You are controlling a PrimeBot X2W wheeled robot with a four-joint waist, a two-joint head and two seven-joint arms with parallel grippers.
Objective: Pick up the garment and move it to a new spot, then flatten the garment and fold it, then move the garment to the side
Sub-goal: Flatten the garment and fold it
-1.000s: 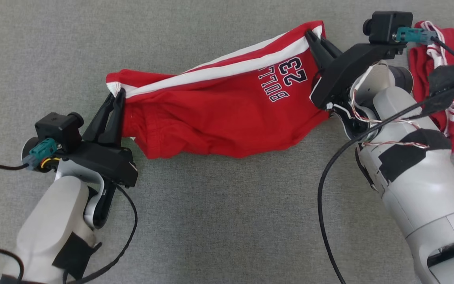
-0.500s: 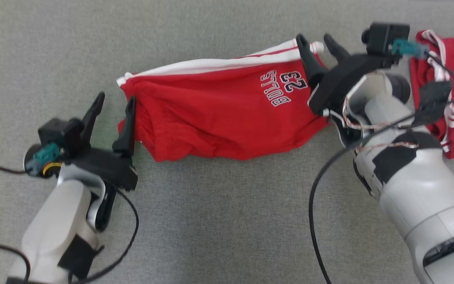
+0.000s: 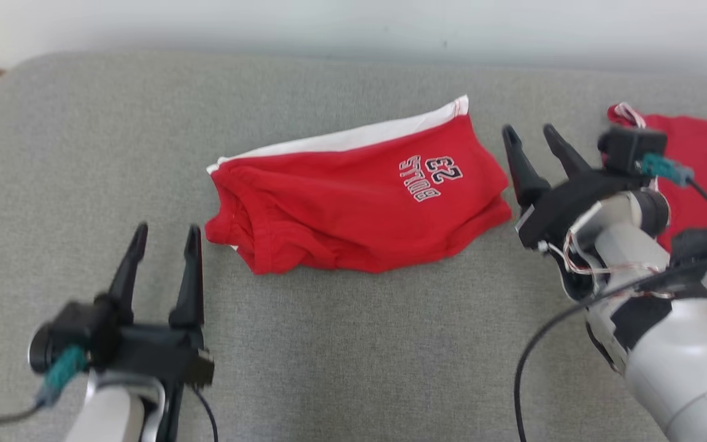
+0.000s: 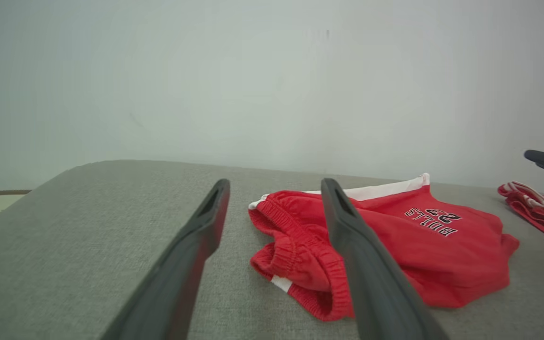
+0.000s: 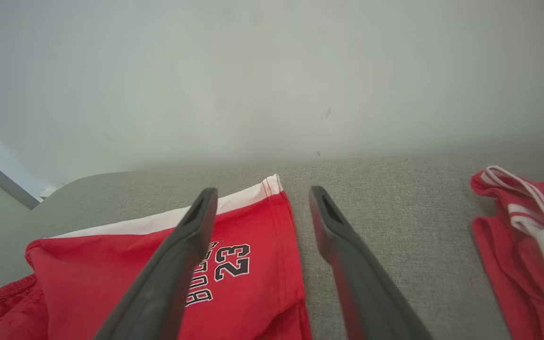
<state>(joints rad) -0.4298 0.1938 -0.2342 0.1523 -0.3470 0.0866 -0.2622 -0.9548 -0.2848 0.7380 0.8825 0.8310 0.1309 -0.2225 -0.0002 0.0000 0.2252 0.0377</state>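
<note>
Lower left, the left gripper (image 3: 167, 230) is hovering with fingers apart, empty. At centre the shorts (image 3: 353, 209) are lying doubled over, waistband (image 3: 237, 221) bunched leftward. Right of them the right gripper (image 3: 528, 130) is standing spread and empty, just beside their edge. The fold is looking unfinished; moving aside is calling for flattening and folding first. A grey table top is carrying everything; a pale wall (image 3: 353, 24) is running along the top.

Red shorts (image 3: 341, 215) — white stripe (image 3: 353, 139) — grey surface (image 3: 353, 344)
</note>
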